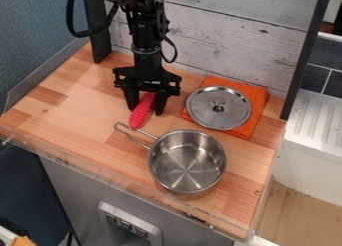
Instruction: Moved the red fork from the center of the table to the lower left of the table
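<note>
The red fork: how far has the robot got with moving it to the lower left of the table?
Done: the gripper is down at the red fork. In hand: the pickup, it seems, though I can't tell whether the grip is firm. Left: the carry and the release, since the fork is by the pot, not at the table's lower left.

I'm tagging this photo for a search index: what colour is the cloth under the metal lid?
Orange; the cloth shows best in the camera view.

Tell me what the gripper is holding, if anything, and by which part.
The gripper is around the far end of the red fork; whether it actually grips it cannot be told.
</note>
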Controlling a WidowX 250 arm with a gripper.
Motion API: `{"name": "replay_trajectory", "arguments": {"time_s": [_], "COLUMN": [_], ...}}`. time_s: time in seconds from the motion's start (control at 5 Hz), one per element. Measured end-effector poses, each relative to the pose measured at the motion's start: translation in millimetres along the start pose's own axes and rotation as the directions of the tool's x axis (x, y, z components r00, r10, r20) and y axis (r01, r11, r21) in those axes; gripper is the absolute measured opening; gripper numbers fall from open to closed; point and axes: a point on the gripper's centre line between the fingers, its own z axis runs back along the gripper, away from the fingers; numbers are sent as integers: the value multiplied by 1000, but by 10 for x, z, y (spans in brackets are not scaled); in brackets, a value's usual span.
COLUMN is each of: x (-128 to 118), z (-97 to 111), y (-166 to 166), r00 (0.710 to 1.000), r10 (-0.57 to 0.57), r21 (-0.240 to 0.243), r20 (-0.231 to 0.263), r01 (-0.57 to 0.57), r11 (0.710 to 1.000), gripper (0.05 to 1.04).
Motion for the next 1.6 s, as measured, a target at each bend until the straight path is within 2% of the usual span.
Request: {"name": "replay_trajectory", "arguments": {"time_s": [0.2,0.4,0.6,0.8,1.0,1.2,1.6], "x": [3,5,-18,-118,-245,-295,-342], "z": [1,2,148,302,286,287,96], "y": [-2,10,186,547,899,1100,1490], "r00": [999,999,999,996,997,997,999], "r10": [-33,-46,-21,-48,-61,-69,-41], "r21": [-1,-14,-15,-16,18,65,48], "r20": [-2,-3,33,73,45,24,-28], "r01": [33,46,22,49,60,67,42], "r11": [999,999,1000,999,998,996,998], "gripper": [410,394,394,393,393,393,393]}}
